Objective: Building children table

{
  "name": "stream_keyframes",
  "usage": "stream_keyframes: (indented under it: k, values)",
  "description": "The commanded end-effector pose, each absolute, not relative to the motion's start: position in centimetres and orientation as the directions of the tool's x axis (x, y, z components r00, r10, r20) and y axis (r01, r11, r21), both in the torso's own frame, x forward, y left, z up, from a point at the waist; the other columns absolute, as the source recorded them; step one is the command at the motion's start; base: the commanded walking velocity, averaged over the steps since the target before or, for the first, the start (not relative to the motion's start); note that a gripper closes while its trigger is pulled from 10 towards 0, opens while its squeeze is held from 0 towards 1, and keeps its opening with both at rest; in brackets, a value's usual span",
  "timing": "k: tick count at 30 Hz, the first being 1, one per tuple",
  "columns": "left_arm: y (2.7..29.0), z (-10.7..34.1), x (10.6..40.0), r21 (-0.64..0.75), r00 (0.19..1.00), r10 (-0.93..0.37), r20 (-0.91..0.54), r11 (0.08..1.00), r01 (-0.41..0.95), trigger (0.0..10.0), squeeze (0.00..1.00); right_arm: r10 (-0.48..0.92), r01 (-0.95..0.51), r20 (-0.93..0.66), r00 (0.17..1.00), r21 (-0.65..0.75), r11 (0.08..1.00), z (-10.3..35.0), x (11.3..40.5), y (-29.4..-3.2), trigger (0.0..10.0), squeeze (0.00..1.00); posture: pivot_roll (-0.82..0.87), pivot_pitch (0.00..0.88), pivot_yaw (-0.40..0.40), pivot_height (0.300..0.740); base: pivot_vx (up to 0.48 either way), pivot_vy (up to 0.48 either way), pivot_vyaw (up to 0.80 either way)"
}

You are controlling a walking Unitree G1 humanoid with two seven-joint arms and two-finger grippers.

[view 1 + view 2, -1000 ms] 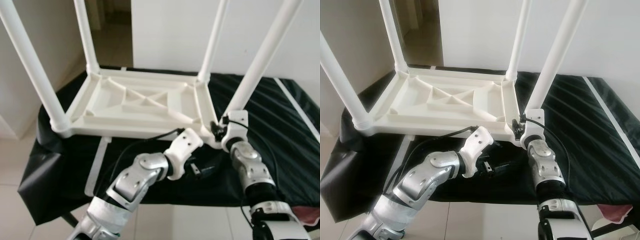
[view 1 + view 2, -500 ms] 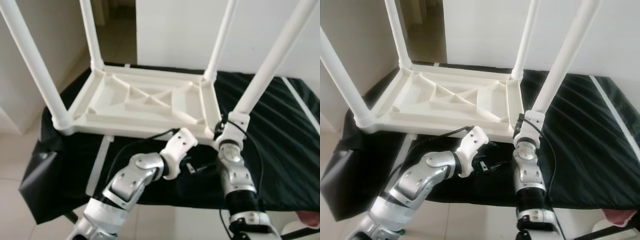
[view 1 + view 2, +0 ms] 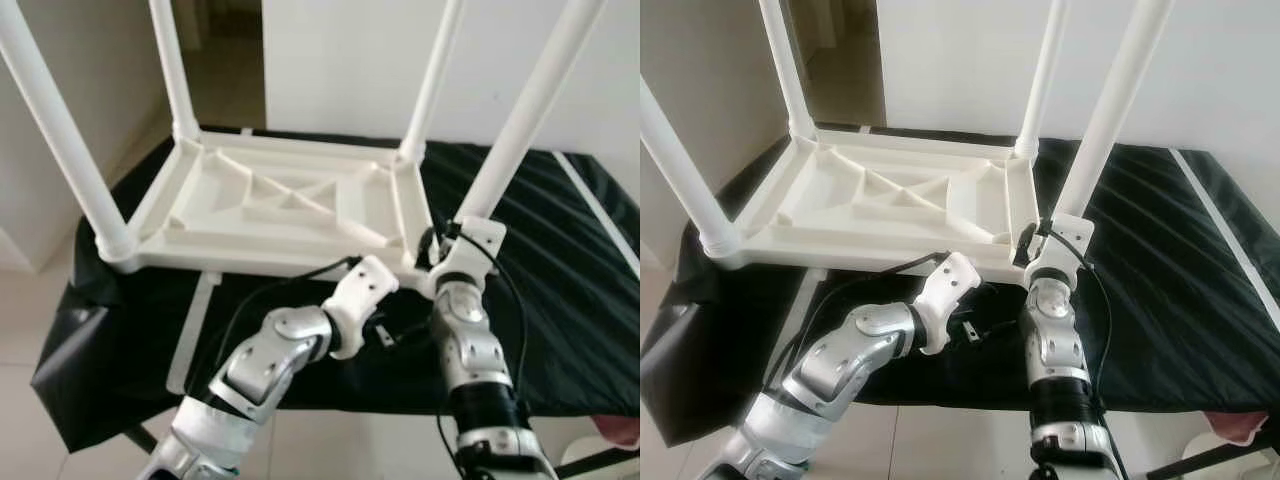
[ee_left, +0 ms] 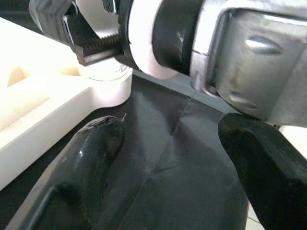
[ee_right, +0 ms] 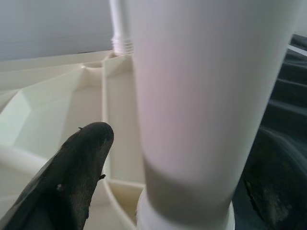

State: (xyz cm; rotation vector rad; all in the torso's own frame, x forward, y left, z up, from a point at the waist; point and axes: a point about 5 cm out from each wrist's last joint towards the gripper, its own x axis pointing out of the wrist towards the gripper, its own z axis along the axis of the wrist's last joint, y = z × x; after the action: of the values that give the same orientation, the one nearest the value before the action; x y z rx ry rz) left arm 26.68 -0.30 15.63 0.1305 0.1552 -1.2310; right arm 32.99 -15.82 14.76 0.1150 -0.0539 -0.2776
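Over the last second the right arm had swung upright under the near right corner, and the right tool [image 3: 1033, 243] had moved in from the outer side to the base of the near right white plastic tube leg [image 3: 1108, 105]. The upturned white plastic children's table [image 3: 890, 205], ribbed underside up with four legs standing, lay on the black cloth covering the desk [image 3: 1150, 250]. In the right wrist view that leg stood between the tool's black fingers [image 5: 72, 179], one finger showing on each side of it, but whether they pressed on it could not be told. The left tool [image 4: 168, 167] hovered just below the same corner socket with its fingers spread wide over the cloth, holding nothing.

The step in hand looked like seating or tightening this last leg. To do it well, the right tool should grip low, near the collar, and turn or press along the leg's axis, while the left tool braces the corner so the table does not slide on the cloth.
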Motion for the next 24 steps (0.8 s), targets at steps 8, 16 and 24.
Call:
stream_keyframes:
  k: [8,16,24]
  values:
    - [-0.4,16.0,29.4,0.095,0.409,-0.889,-0.204,0.398,0.912,10.0,0.0,-0.24,0.239,0.016,0.971,0.07,0.968,13.7,30.9,-17.2,10.0,0.0,0.02,0.0,-0.063,0.74,0.0,0.0,0.0]
    - [-0.6,17.0,32.8,0.159,0.519,-0.826,-0.22,0.494,0.855,10.0,0.0,-0.227,0.228,-0.015,0.974,0.063,0.972,12.6,28.9,-17.2,10.0,0.0,-0.01,0.0,-0.043,0.74,0.0,0.0,0.0]
    - [-1.9,16.3,34.2,0.234,0.576,-0.771,-0.271,0.528,0.816,10.0,0.0,-0.227,0.229,-0.029,0.973,0.047,0.972,12.2,27.0,-17.2,10.0,0.0,-0.04,0.0,-0.021,0.74,0.0,0.0,0.0]
